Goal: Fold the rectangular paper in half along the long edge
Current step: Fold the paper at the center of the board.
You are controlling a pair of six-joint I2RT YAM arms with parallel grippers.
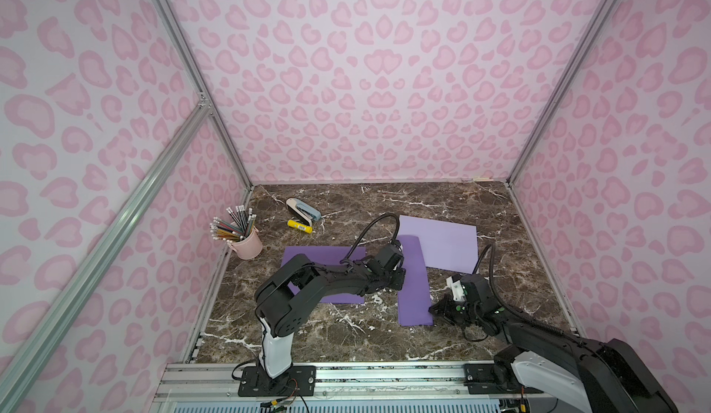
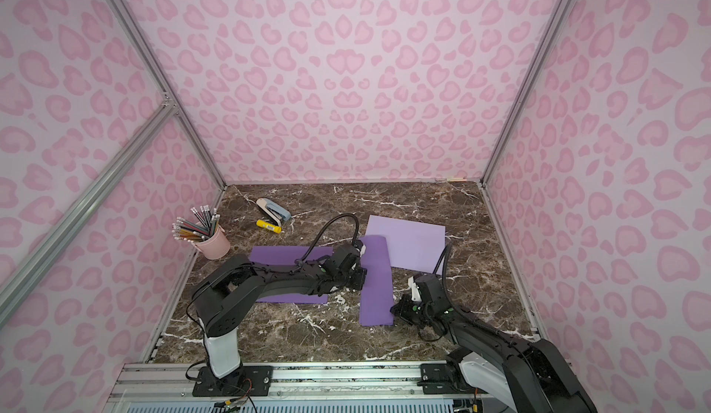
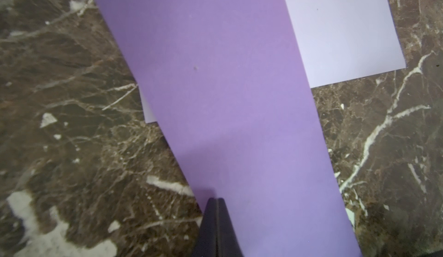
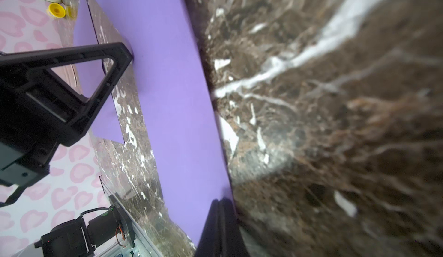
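In both top views the folded paper [image 1: 415, 291] is lying as a narrow purple strip on the table [image 1: 327, 334], its long axis running from the near side toward the back wall. Its far end is overlapping a pale sheet [image 2: 411, 241]. The left jaws are pressing at the strip's left long edge about midway, and the right jaws are sitting at its near right corner. In the left wrist view the left jaws are fully closed on nothing, their tip resting just inside the paper's [image 3: 227, 100] edge. In the right wrist view the right jaws are likewise closed and empty, touching the paper [image 4: 172, 100] at its border. The likely risk is that a closed tip sliding along the crease drags the loose strip, skewing its layers or tugging the pale sheet; lifting off too early could let the fold spring open.
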